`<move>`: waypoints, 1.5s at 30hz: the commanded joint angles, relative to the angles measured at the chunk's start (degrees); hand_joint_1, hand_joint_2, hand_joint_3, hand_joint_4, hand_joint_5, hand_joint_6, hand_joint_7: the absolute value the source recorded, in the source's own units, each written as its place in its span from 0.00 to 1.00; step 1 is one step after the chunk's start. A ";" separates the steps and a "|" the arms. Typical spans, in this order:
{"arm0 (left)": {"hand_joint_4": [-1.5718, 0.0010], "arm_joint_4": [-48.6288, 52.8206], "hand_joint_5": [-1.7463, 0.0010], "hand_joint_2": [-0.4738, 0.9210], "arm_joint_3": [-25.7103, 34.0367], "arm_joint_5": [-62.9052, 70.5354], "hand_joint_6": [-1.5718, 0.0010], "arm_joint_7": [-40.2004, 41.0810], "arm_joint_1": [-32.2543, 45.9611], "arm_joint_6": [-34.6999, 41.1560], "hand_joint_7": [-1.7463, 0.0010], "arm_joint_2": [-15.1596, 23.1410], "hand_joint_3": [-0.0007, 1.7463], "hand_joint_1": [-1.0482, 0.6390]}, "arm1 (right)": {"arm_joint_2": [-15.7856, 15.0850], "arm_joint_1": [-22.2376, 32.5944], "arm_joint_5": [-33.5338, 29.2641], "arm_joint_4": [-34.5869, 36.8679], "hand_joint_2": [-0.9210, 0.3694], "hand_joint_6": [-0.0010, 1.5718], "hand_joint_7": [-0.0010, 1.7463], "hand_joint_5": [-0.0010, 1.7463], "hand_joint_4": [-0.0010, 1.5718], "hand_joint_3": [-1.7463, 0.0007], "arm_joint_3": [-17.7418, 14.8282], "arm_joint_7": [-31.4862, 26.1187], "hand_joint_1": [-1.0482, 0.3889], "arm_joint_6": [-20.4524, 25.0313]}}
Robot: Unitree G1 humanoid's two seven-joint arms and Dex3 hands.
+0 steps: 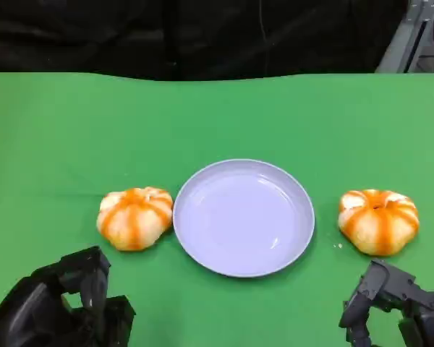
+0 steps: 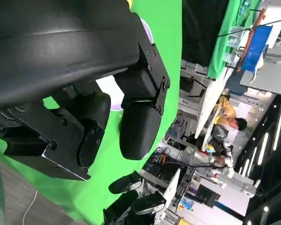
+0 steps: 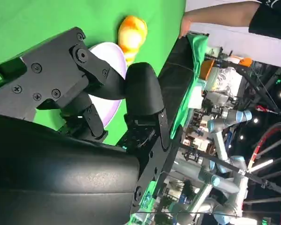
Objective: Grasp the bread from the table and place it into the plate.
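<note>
Writing or labels cannot be read anywhere. Two round, ribbed orange-and-cream bread buns lie on the green cloth table point(image 1: 217, 116): left bun point(image 1: 134, 217) touching the glossy pale lavender round plate point(image 1: 244, 217), right bun point(image 1: 378, 220) just beside it. Left hand point(image 1: 65, 307) and right hand point(image 1: 394, 303) hover nearby, fingers apart, holding nothing.

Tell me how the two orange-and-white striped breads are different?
The left orange-and-white striped round bread lies on the green table touching the rim of the pale lilac plate, while the right orange-and-white striped round bread lies apart from the rim. The left bread sits ahead of the left hand, the right bread ahead of the right hand. Both are lobed like little pumpkins, look about equal in size, and lie outside the plate.
</note>
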 commanded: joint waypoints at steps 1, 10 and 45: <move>0.32 -0.67 0.00 0.75 0.38 -0.10 0.40 -0.04 0.21 -0.04 0.00 0.63 0.95 0.73 | -0.48 0.24 0.76 -0.39 0.31 0.47 0.90 1.00 0.53 0.31 -0.07 -0.10 0.66 -0.26; 0.49 -0.62 0.00 0.70 0.43 0.65 0.57 0.41 -0.03 -1.10 0.00 0.11 0.91 0.73 | -0.42 -0.15 0.48 -0.07 0.31 0.47 0.90 1.00 0.53 0.32 -0.18 -0.30 0.65 -0.33; 0.82 3.37 0.66 0.98 -8.08 64.47 0.55 26.13 -2.37 -35.57 0.96 6.72 0.00 0.22 | -0.10 -0.91 0.18 0.05 0.33 0.48 0.89 1.00 0.53 0.30 -0.34 -0.51 0.65 1.05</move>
